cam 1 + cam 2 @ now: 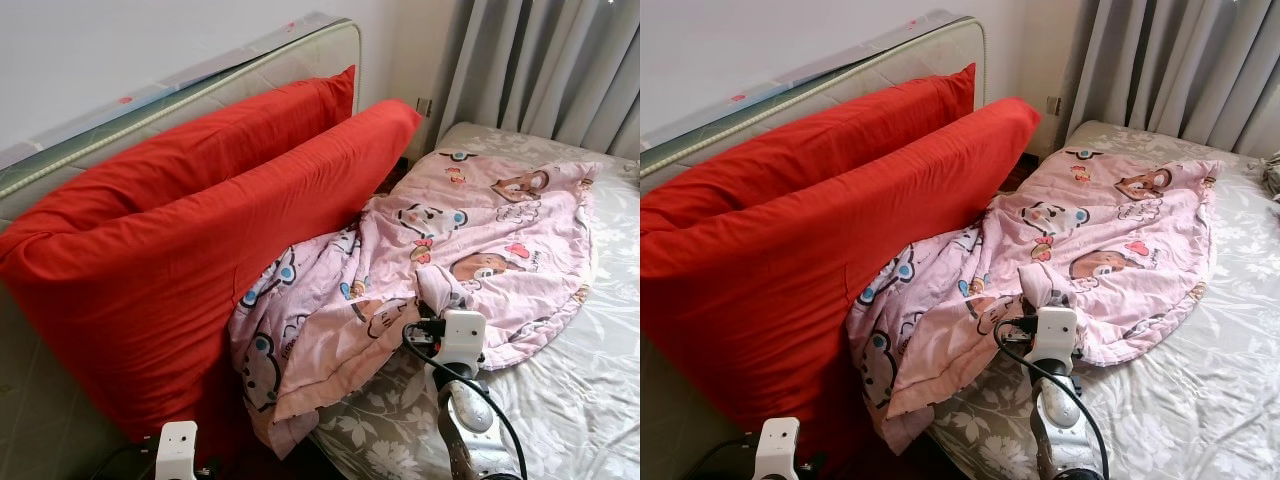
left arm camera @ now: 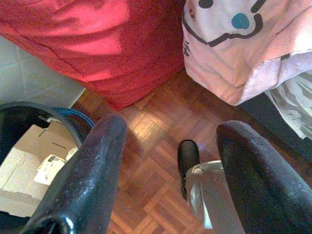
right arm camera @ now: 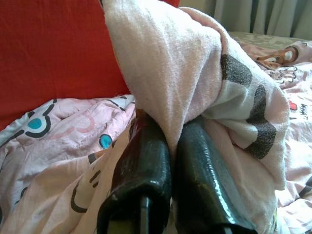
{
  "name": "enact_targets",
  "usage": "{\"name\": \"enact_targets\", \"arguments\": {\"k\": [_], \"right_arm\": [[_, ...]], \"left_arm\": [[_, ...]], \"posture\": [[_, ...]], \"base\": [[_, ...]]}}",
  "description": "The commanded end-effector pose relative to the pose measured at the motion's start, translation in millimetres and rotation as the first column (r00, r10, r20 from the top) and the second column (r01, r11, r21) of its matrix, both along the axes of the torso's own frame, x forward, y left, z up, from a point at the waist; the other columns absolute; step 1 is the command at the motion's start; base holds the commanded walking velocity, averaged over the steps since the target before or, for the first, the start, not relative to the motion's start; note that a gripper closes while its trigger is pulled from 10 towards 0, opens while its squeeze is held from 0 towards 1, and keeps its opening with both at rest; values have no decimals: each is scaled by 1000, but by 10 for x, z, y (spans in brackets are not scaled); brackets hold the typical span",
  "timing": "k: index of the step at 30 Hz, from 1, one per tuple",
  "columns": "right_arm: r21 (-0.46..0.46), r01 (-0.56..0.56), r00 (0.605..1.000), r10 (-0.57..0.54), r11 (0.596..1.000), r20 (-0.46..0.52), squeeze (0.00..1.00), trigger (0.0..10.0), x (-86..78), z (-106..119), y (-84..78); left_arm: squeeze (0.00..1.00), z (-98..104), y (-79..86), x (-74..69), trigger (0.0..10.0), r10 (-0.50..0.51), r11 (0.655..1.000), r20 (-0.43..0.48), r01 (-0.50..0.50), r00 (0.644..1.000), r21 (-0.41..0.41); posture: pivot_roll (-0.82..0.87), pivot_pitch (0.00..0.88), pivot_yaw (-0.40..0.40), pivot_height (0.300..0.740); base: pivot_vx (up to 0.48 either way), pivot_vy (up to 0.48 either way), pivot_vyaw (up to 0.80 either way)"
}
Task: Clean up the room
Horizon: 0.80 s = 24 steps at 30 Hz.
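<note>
A large folded red cushion leans against the headboard (image 1: 200,80), in the gap beside the bed (image 1: 590,390). Beside it a pink cartoon-print blanket (image 1: 470,240) lies crumpled across the floral sheet, one end spilling over the bed's edge near the cushion. The right tool (image 3: 170,146) has its fingers pressed together on a raised fold of that blanket. The left tool (image 2: 170,161) hangs low beside the bed with fingers spread wide, touching nothing, above the parquet floor (image 2: 156,146).
</note>
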State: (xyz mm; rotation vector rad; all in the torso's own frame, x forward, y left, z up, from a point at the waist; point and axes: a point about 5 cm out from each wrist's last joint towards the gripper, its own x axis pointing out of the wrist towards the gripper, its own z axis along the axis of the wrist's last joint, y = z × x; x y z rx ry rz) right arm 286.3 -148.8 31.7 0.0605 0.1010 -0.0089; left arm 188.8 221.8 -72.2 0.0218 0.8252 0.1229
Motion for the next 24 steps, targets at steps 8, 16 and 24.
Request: {"name": "enact_targets", "arguments": {"k": [8, 16, 24], "right_arm": [[-10, -4, 1000, 4, 1000, 21, 0, 10000, 40, 52, 6], [-12, -6, 1000, 6, 1000, 20, 0, 10000, 42, 53, 9], [-18, -11, 1000, 11, 1000, 17, 0, 10000, 36, 42, 24]], "left_arm": [[0, -2, 17, -5, 10000, -8, 1000, -12, 8, 1000, 11], [0, -4, 12, -6, 10000, -11, 1000, -13, 11, 1000, 13], [0, -7, 5, -10, 10000, -18, 1000, -13, 18, 1000, 13]], "posture": [[-14, 26, 15, 740], [-12, 28, 15, 740], [-10, 28, 17, 740]], "base": [[0, 0, 0], [0, 0, 0], [0, 0, 0]]}}
